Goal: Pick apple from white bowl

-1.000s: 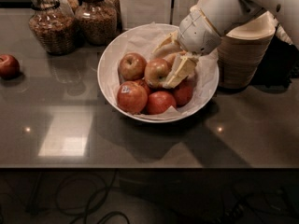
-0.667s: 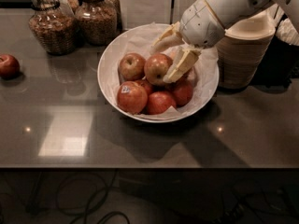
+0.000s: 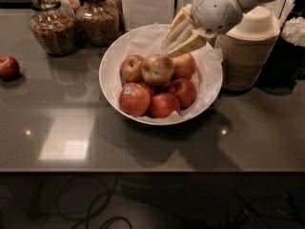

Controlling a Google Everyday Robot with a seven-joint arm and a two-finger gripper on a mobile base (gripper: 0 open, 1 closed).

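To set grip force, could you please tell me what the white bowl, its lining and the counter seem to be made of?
White bowl: smooth, glossy, ceramic or plastic. Lining: crinkled white paper. Counter: dark polished stone or laminate, mirroring lights. The gripper hovers over the bowl's back rim.

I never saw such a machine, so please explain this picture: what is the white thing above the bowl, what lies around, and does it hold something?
It is a robot arm ending in a two-finger gripper. One camera looks down at a dark grey counter. The gripper hangs over the back of the wide white paper-lined bowl of red apples and holds no apple. Another red apple lies at the picture's far left; two glass jars stand behind; stacked beige paper bowls stand at right.
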